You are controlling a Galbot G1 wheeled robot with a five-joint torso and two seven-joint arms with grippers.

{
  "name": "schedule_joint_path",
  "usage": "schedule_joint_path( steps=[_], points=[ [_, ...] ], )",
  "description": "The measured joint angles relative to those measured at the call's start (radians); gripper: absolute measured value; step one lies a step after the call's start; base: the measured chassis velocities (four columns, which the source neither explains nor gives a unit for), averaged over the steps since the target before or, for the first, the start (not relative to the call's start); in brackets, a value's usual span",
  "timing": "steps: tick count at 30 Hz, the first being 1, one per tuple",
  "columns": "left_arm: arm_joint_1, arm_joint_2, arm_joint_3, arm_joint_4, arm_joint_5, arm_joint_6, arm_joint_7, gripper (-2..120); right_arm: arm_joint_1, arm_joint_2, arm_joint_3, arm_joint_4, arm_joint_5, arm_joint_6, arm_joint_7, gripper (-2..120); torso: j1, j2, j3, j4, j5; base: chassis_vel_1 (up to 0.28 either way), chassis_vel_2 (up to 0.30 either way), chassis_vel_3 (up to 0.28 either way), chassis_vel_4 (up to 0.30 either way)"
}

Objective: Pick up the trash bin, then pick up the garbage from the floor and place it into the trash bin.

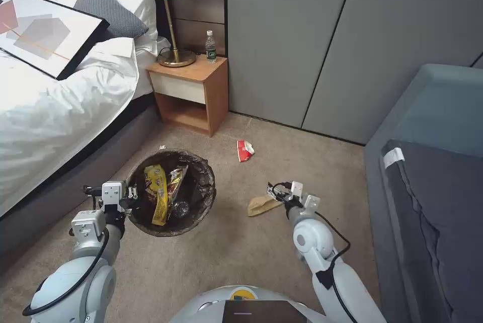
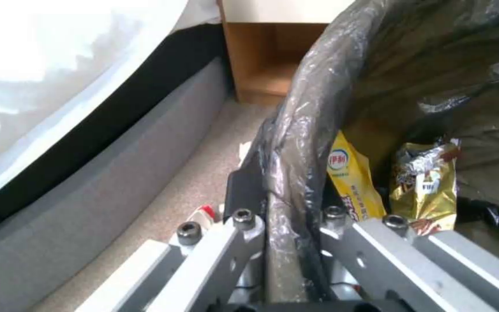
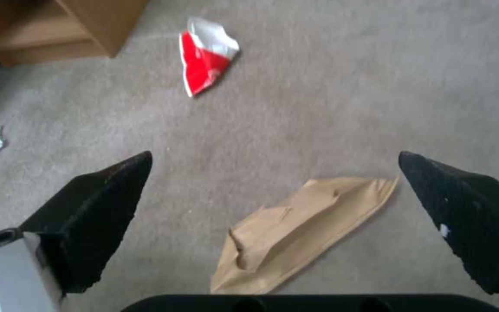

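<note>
Bin [image 1: 171, 192] hangs from your left gripper [image 1: 132, 198], wrappers [image 1: 157, 187] inside; your right gripper [image 3: 273, 190] gapes over the paper scrap [image 3: 301, 229]; cup [image 1: 245, 150] remains.

Open carpet [image 1: 282, 162] lies from 11 to 1 o'clock ahead of the robot, bounded at 12 by the grey wardrobe doors [image 1: 302, 36]. The bed [image 1: 50, 111] walls off 9 to 10 o'clock, and the nightstand [image 1: 193, 94] stands at 11 in the corner. A grey sofa [image 1: 432, 187] closes 2 to 4 o'clock. The trash bin [image 1: 171, 192] hangs from the left gripper at 10, close beside the bed base. The carpet around the brown paper scrap [image 3: 301, 229] is bare between the right gripper [image 3: 273, 164] fingers, spread wide; the crushed red-and-white cup [image 3: 206, 60] lies well apart beyond.
</note>
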Motion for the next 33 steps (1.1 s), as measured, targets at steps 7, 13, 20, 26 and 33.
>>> schedule_joint_path(
  steps=[7,13,20,26,33],
  points=[
    [0.0,-0.001,0.0,0.0,0.0,0.0,0.0,4,0.059,0.012,-0.046,-0.077,0.042,0.001,0.063,100,0.0,0.0,0.0,0.0001,0.0,0.0,0.0,0.0,0.0],
    [0.001,-0.005,0.0,0.005,0.0,-0.006,0.0,4,0.125,0.038,-0.098,-0.184,0.061,0.014,0.134,100,0.0,0.0,0.0,0.0,0.0,0.0,0.0,0.0,0.0],
    [0.001,-0.007,0.001,0.012,0.002,-0.013,0.001,4,0.168,0.066,-0.125,-0.274,0.074,0.029,0.18,100,0.0,0.0,0.0,0.0001,0.0,0.0,0.0,0.0,0.0],
    [0.002,-0.007,-0.001,0.017,0.002,-0.018,0.003,4,0.191,0.081,-0.129,-0.348,0.075,0.044,0.193,100,0.0,0.0,0.0,0.0,0.0001,0.0,0.0,0.0,0.0],
    [-0.002,-0.006,0.001,0.027,0.003,-0.022,0.004,4,0.22,0.09,-0.139,-0.408,0.075,0.058,0.184,100,0.0,0.0,0.0,0.0,0.0,0.0,0.0,0.0,0.0]
  ],
)
